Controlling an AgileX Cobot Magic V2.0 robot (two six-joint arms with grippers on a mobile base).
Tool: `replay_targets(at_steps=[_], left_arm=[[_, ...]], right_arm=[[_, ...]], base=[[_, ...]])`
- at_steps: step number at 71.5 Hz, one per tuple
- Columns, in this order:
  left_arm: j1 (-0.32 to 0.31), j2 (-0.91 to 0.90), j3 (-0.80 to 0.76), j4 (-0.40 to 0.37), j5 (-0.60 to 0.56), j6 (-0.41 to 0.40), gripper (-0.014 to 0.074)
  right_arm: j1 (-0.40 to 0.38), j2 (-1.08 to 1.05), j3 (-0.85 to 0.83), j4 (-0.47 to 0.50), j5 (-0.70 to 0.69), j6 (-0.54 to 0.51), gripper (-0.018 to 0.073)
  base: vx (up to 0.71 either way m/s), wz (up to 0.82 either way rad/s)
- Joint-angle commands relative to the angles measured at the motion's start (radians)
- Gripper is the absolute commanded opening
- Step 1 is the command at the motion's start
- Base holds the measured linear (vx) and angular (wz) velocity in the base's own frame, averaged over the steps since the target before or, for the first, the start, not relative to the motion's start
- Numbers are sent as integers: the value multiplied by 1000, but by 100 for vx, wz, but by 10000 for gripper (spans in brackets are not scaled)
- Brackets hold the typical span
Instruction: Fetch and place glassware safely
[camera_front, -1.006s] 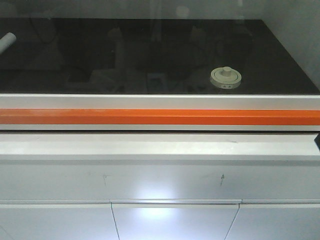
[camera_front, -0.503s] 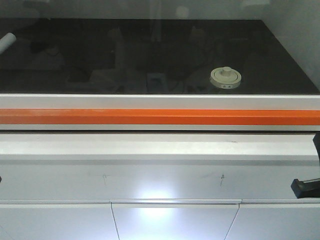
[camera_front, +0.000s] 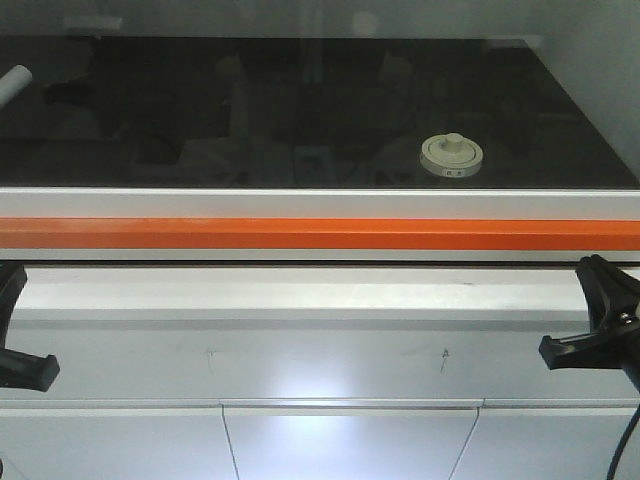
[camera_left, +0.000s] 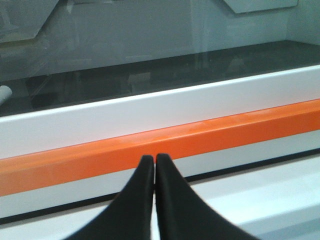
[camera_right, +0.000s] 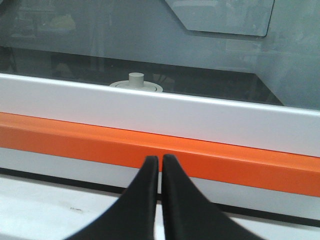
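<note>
A low, round cream-white dial with a knob stands on the dark worktop behind the glass sash, right of centre. In the right wrist view only its top and knob (camera_right: 136, 82) show above the white sash frame. My left gripper (camera_front: 12, 278) is at the left edge, in front of the cabinet sill, shut and empty; its fingertips (camera_left: 154, 158) point at the orange bar. My right gripper (camera_front: 597, 272) is at the right edge, also shut and empty, in front of the sill, just below the orange bar (camera_right: 160, 158). Both are outside the glass, well below the dial.
A white sash frame (camera_front: 320, 203) and an orange bar (camera_front: 320, 234) run across the whole width between the grippers and the worktop. A white tube (camera_front: 14, 82) lies at the far left behind the glass. White cabinet doors (camera_front: 350, 440) lie below.
Both grippers have come down into the front view; the right one showed first. The dial and tube have not moved.
</note>
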Motion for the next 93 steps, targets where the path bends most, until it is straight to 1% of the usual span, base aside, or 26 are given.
replay_targets(at_steps=[1,8,17,26,34,52,68,84,93], left_arm=[[0,10,-24,-9,-120,-14,-7],[0,12,-24,-9,-134,-14,-7],[0,12,-24,-9,-137,-14,-7],[0,12,-24,-9,-137,-14,-7],[0,12,-24,-9,-137,-14,-7],[0,12,-24,-9,-137,-14,-7],[0,12,-24,-9,-137,-14,-7],[0,12,-24,-9,-137,-14,-7],[0,12,-24,-9,-137,-14,-7]], right_arm=[[-2,60,-27,22,-179,-16,-1],[-2,142,-27,32,-250,-23,-1],[-2,233,-27,32,-308,-23,-1],[-2,305,-27,41,-373,-66,-1],[-2,350,-27,77,-418,-66,-1],[-2,369,-75,86,-418,-66,-1],[-2,369,-132,86,-345,-62,-1],[-2,370,-137,87,-312,-62,-1],[-2,405,-140,94,-323,-62,-1]], base=[[0,0],[0,0],[0,0],[0,0],[0,0],[0,0],[0,0],[0,0],[0,0]])
